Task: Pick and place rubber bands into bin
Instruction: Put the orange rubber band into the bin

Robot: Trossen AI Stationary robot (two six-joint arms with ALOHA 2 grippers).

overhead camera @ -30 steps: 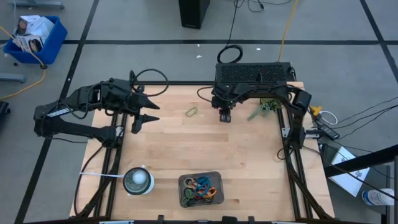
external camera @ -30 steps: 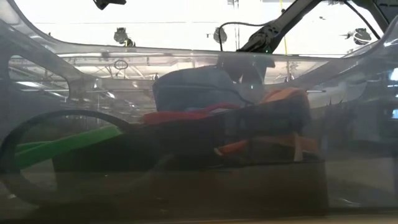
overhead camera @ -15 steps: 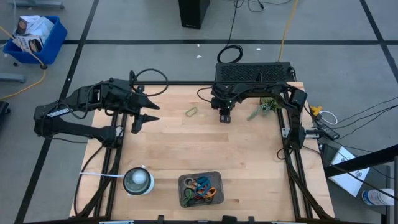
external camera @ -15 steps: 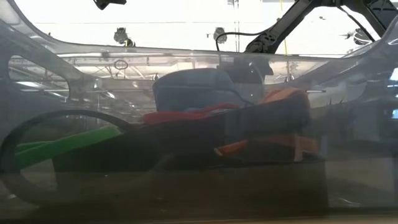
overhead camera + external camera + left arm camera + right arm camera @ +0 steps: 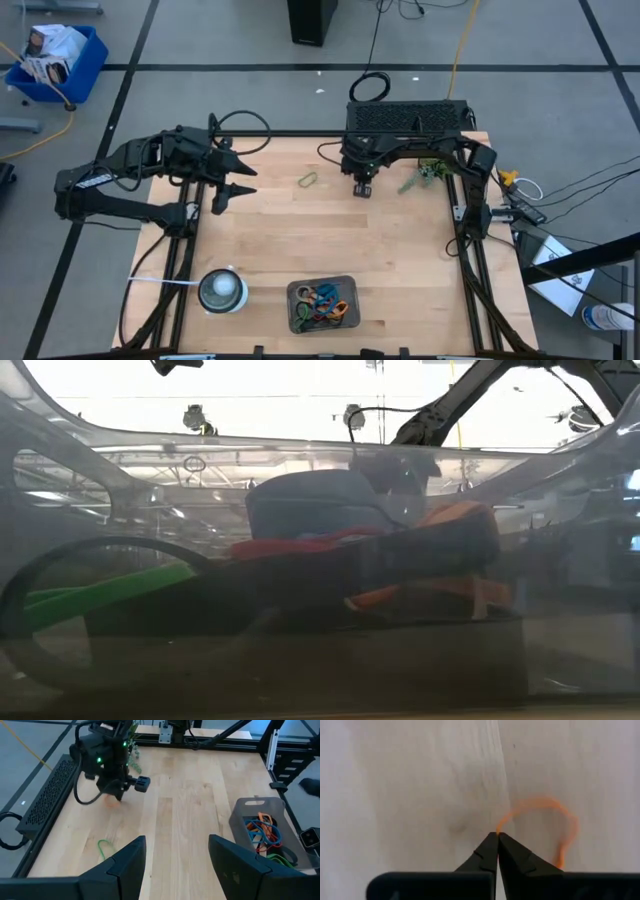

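Observation:
My right gripper is over the far middle of the table, pointing down. It is shut on a thin orange rubber band, and it also shows in the left wrist view. A green rubber band lies flat on the wood to its left, and shows in the left wrist view too. The dark grey bin sits at the near edge and holds several coloured rubber bands. My left gripper is open and empty at the far left. My right gripper pinches the orange band at one end of its loop, only at the very tips of its two fingers. The fingers come from above, pointing down. The rest of the loop spreads out beside the tips, close to the wood; whether it rests there I cannot tell.
A round white object stands left of the bin. A black perforated box and a small green clump are at the far edge beside the right arm. The low view looks straight into the banded bin. Bare wood lies between gripper and bin.
My right arm has shifted a little at the far edge, while its gripper stays over the same spot and has closed.

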